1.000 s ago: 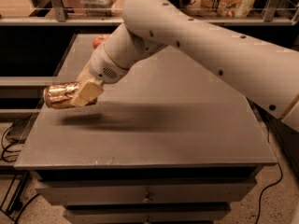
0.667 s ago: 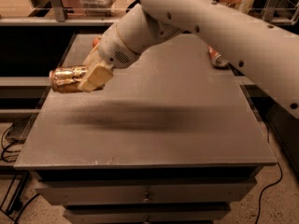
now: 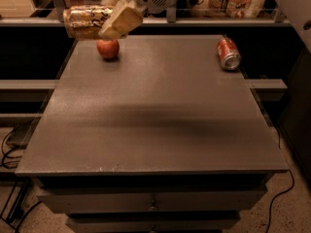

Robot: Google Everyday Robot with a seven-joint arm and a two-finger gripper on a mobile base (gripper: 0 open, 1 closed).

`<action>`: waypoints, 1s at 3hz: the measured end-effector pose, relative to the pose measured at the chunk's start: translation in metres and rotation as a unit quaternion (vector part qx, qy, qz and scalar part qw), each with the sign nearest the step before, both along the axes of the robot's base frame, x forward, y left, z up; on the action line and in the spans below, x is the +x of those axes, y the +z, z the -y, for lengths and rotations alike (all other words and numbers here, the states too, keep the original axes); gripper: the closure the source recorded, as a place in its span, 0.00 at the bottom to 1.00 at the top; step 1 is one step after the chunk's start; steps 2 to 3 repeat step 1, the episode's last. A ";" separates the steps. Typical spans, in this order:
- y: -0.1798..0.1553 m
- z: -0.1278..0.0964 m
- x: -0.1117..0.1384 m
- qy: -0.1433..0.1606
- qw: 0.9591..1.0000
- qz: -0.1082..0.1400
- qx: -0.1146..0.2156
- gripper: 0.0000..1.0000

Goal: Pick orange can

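The orange can [image 3: 83,21] is golden-orange with dark swirly print. It is held on its side in the air at the top left, well above the grey table [image 3: 155,125]. My gripper [image 3: 119,19] is shut on the orange can; one cream finger pad [image 3: 121,21] lies across the can's right end. The arm runs off the top of the view.
A red apple [image 3: 108,48] sits on the table's far left, just below the held can. A smaller red-orange can [image 3: 228,53] lies on its side at the far right. Shelves with packets stand behind the table. Cables lie on the floor at both sides.
The gripper has lifted the orange can up and away toward the back of the table. The arm has swung out of the way, uncovering the apple and the red-orange can.
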State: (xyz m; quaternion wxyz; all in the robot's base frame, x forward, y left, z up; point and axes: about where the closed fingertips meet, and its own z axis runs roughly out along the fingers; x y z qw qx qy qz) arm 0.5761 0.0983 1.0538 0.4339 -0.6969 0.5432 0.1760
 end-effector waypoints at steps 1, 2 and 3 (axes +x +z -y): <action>0.000 0.000 0.000 0.000 1.000 0.000 0.000 1.00; 0.000 0.000 0.000 0.000 1.000 0.000 0.000 1.00; 0.000 0.000 0.000 0.000 1.000 0.000 0.000 1.00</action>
